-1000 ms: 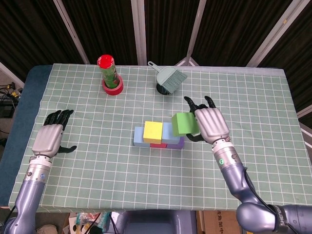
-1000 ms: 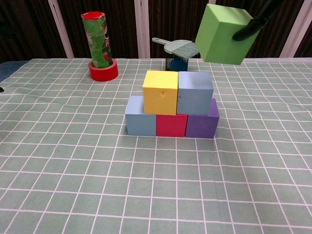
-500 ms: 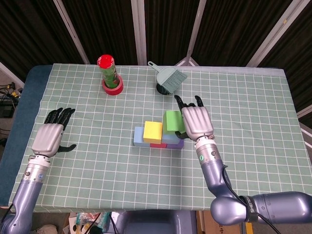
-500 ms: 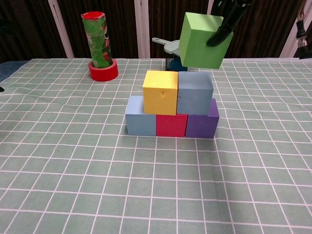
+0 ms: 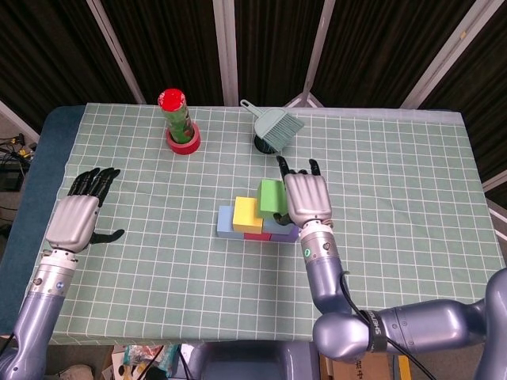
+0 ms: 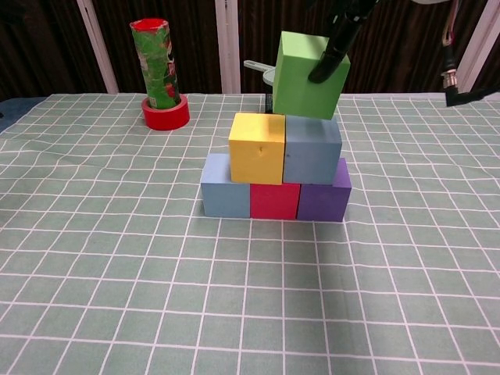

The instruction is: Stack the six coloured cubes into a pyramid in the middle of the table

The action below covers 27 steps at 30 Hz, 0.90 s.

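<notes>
1. The right hand [image 5: 306, 199] holds the green cube [image 6: 307, 75], with a dark finger pressed on the cube's front face in the chest view.
2. Compared with a second ago, this cube has moved from the upper right of the chest view to the centre, and lower. Now it is tilted, just above the grey-blue cube [image 6: 312, 148] of the second row.
3. In my judgement this means the last step is near: the cube must go a little more to the left, over the seam beside the yellow cube [image 6: 257, 147], and be made level.
4. Count: six cubes. The bottom row has three, light blue [image 6: 225, 185], red [image 6: 274, 201] and purple [image 6: 326, 196]; two lie above; one is in the hand.
5. The left hand [image 5: 75, 217] is at the left of the head view, fingers apart, holding nothing.
</notes>
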Tool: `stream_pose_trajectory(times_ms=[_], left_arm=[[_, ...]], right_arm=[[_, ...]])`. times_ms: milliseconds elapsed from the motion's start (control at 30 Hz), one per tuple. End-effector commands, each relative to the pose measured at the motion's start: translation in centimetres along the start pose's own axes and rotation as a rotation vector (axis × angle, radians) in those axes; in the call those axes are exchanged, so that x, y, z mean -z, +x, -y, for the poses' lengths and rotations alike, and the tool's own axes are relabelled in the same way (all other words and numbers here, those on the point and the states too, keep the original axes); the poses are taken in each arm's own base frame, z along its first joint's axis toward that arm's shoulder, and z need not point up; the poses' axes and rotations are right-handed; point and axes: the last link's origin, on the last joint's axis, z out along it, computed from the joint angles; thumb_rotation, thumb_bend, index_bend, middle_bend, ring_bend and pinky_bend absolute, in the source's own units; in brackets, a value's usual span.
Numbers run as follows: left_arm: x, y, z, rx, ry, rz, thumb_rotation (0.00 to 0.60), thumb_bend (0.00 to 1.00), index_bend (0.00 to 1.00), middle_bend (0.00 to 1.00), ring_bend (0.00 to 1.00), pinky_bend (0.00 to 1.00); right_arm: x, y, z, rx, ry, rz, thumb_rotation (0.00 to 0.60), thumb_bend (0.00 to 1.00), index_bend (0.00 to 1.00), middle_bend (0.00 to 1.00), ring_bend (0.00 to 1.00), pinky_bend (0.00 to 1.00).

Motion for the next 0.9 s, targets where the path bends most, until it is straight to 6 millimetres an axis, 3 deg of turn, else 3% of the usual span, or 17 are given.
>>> stream_pose_trajectory(times_ms=[33,433,900], left_arm=[[0.0,0.1,0.0,0.003,0.000,-0.003,0.600,0.17,0.00,0.05,0.00,0.00],[-0.1,0.7,0.2,0.018,0.001,-0.022,0.600,0.17,0.00,0.05,0.00,0.00],[-0.1,0.5,0.2,0.015,0.005,-0.018,0.600,0.17,0.00,0.05,0.00,0.00]], right_arm=[[0.0,-0.2,0.7,-0.027,-0.024,0.013,0.600,0.32,0.00,0.46,0.30,0.00],[-0.3,-1.1,1.4,-0.105,-0.084,0.034,0.600,0.32,0.00,0.47,0.30,0.00],[-0.5,-1.8,1.3,-0.149,-0.012,0.071,0.600,0.32,0.00,0.47,0.30,0.00]])
